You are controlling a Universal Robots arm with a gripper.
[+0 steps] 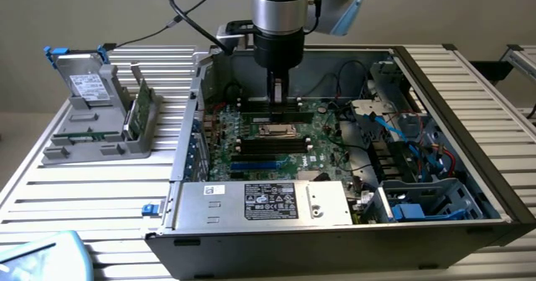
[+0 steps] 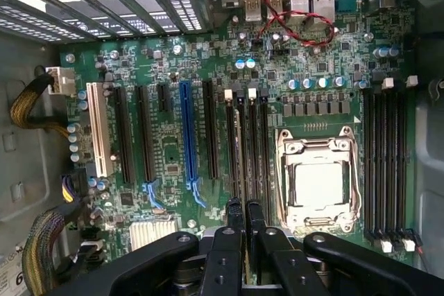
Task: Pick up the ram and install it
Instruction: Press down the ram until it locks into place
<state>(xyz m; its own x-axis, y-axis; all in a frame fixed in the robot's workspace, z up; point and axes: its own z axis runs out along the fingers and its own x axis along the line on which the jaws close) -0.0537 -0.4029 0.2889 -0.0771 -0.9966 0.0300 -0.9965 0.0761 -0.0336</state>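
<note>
My gripper (image 1: 279, 98) reaches down into the open computer case (image 1: 469, 143), over the near bank of memory slots on the green motherboard (image 1: 285, 159). In the wrist view its black fingers (image 2: 236, 216) stand close together, shut on the ram (image 2: 240, 150). The ram is seen edge-on there as a thin strip over one of the black memory slots (image 2: 258, 150) beside the CPU socket (image 2: 316, 185). In the exterior view the ram (image 1: 289, 110) is a low green strip under the fingers above the slots. It is not seated in the slot.
Outside the case, on the exterior view's left, a grey holder (image 1: 92, 140) carries a silver hard drive with blue tabs (image 1: 84, 83) and an upright green card (image 1: 144, 108). A power supply (image 1: 263, 202) sits at the case front. Cables (image 1: 393, 130) and drive bays fill the exterior view's right.
</note>
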